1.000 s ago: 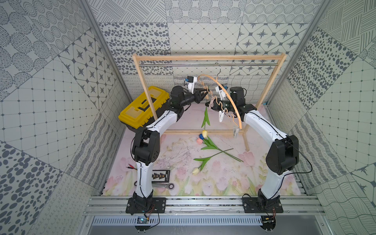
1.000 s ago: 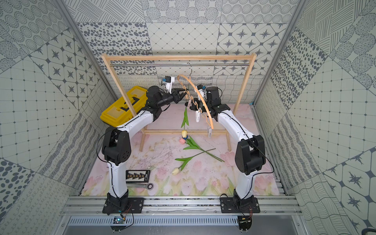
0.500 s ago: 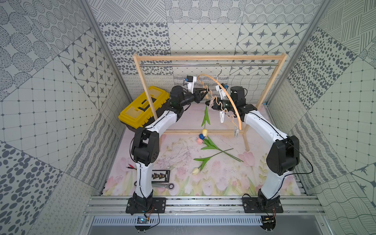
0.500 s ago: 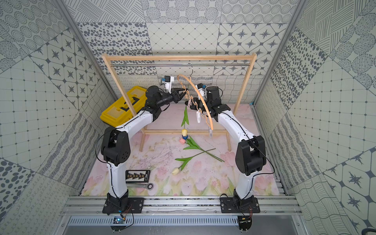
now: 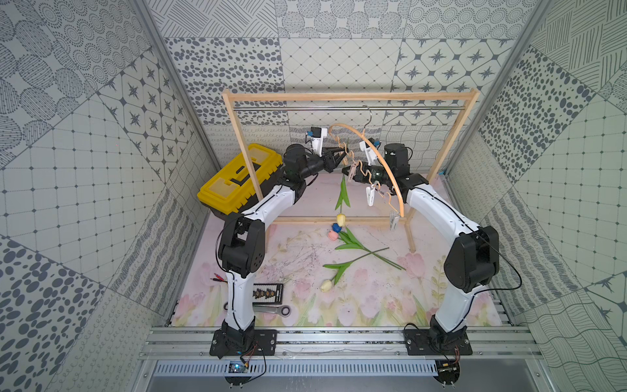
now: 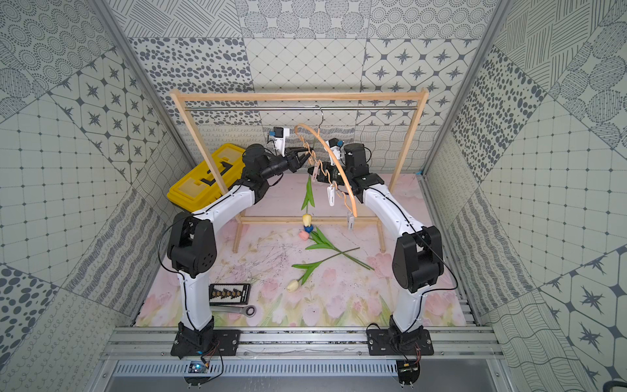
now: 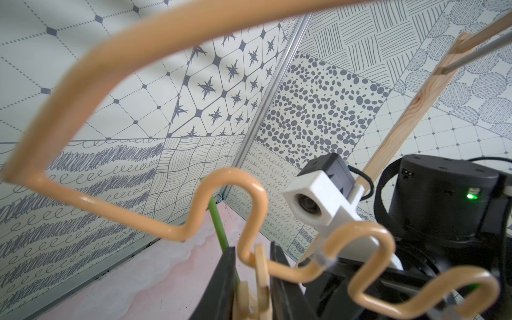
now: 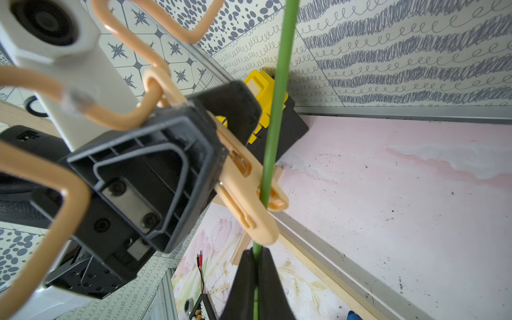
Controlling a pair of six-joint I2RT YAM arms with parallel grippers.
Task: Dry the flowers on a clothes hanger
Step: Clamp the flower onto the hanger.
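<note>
**Tulip-pegging, yellow stem presented to a pin on the clothes hanger**

Near, on the desk: cream-white tulip, then pink tulip and blue tulip, all lying loose and unpegged. Beyond, the yellow tulip hangs head-down, its stem clenched in the right claw just beside the clothespin, whose mouth lies around the stem. The left claw grips that pin's tail end, apparently squeezing it open. Farthest: clothes hanger, hooked on the steel rod. Handling: seat the stem deep, ease the left claw first so the pin bites, then free the right. The hanger likely swings readily.
</note>
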